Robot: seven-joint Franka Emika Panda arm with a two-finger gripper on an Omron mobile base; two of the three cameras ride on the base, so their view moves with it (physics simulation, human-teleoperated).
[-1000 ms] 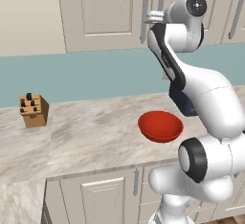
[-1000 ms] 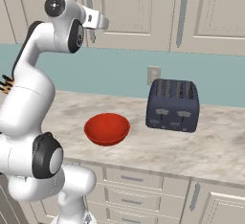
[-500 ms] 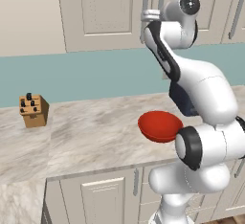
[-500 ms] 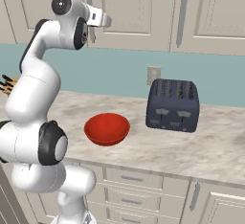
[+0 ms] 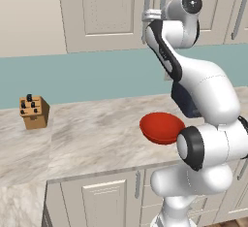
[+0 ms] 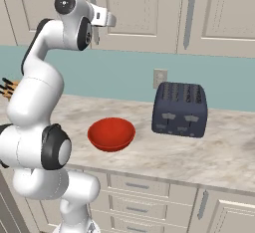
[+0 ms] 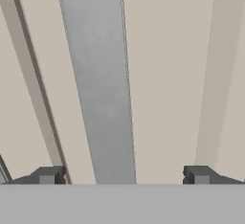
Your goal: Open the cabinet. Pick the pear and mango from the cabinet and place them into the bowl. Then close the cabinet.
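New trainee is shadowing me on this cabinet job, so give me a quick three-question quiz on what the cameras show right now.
1. True or false: the cabinet doors are shut.
2. What runs between the pincer fingertips in the hand view? A) the grey bar handle B) a pear C) a bottle
3. What holds the red bowl?

Key: 1 true. 2 A; the pincer is open around it. 3 Nothing; it sits on the counter left of the toaster.

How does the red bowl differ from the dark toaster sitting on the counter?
The bowl is glossy red, round, low and open-topped; the toaster is dark blue-grey, boxy, taller, with slots on top. The bowl sits nearer the counter's front edge, the toaster back by the wall. Both rest upright on the marbled counter, looking about equally wide.
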